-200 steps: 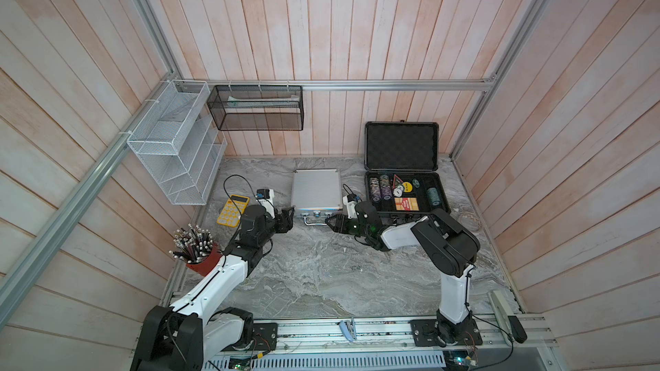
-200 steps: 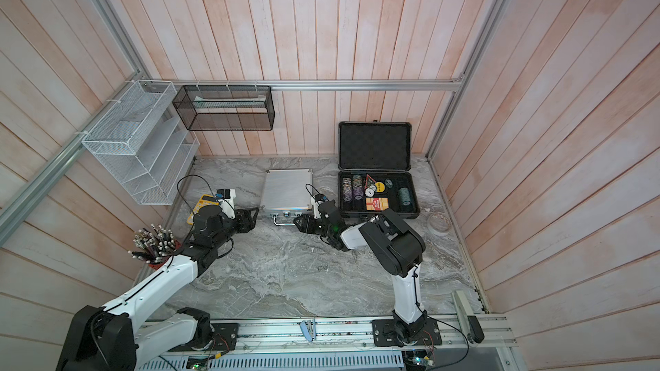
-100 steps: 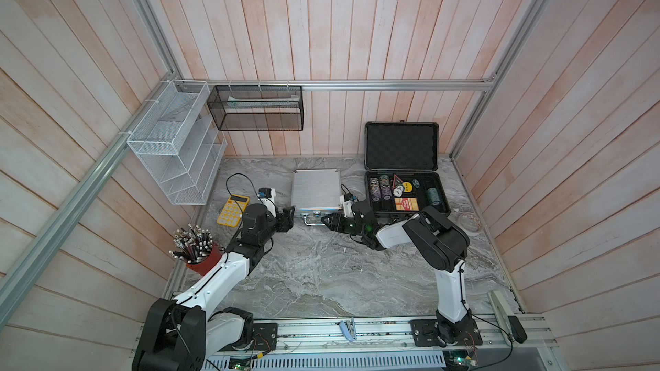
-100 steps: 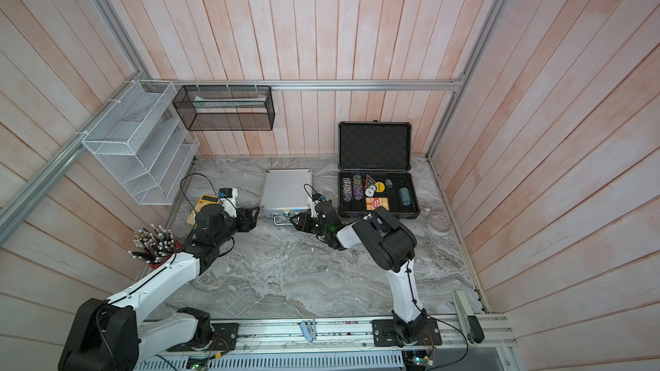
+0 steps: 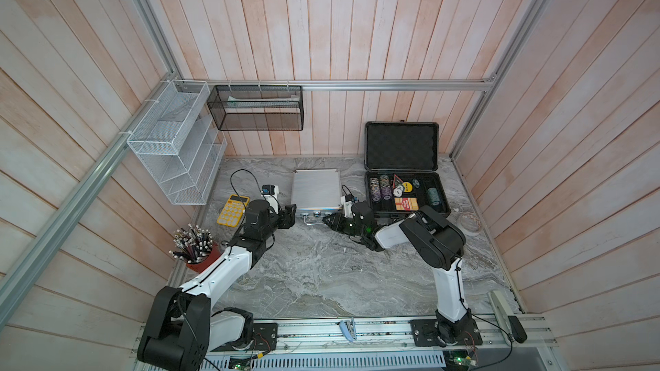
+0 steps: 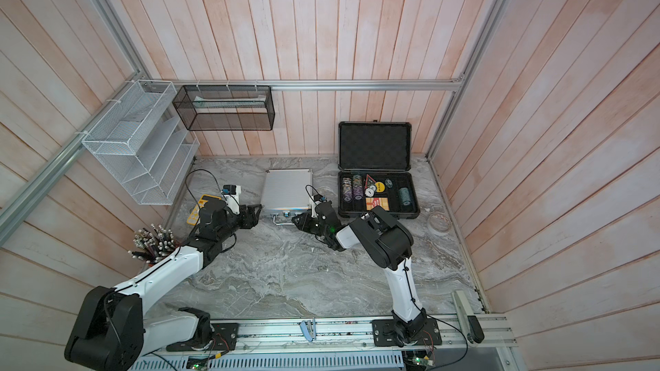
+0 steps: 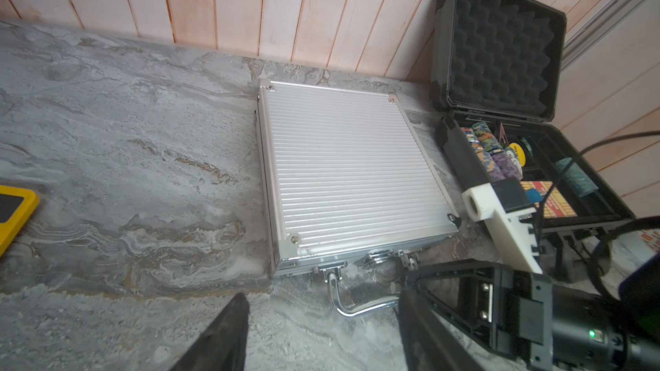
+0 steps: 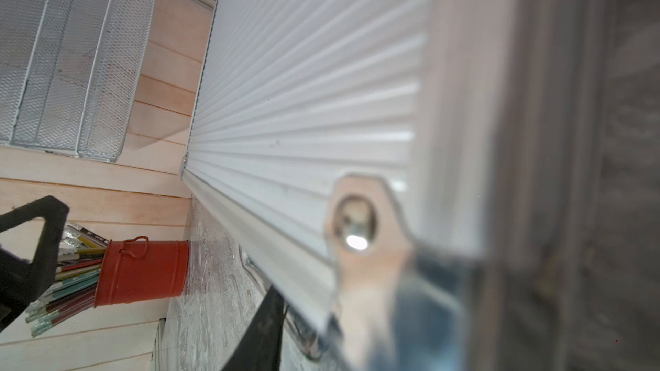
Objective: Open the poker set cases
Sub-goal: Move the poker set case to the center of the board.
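Note:
The small silver poker case (image 5: 316, 189) (image 7: 353, 173) lies closed in the middle of the table, its handle (image 7: 357, 306) flat on the marble. The larger dark case (image 5: 401, 173) (image 6: 375, 169) stands open at the right, lid upright, with chips in its tray. My left gripper (image 5: 289, 214) (image 7: 323, 296) is open just off the silver case's front left corner, nothing between its fingers. My right gripper (image 5: 328, 221) (image 6: 298, 223) is rolled on its side against the front right corner, near a latch (image 7: 403, 256). One dark finger (image 8: 260, 330) shows by the front wall; the other is hidden.
A yellow calculator (image 5: 233, 210) lies left of my left gripper. A red cup of pencils (image 5: 194, 248) stands at the left edge. A white wire rack (image 5: 171, 144) and a black mesh basket (image 5: 255, 108) hang on the walls. A tape roll (image 5: 469, 223) lies at the right.
My right arm's elbow has swung a little to the left and its gripper has pressed closer to the silver case's front right corner, jaws narrowing. The left arm has hardly moved.

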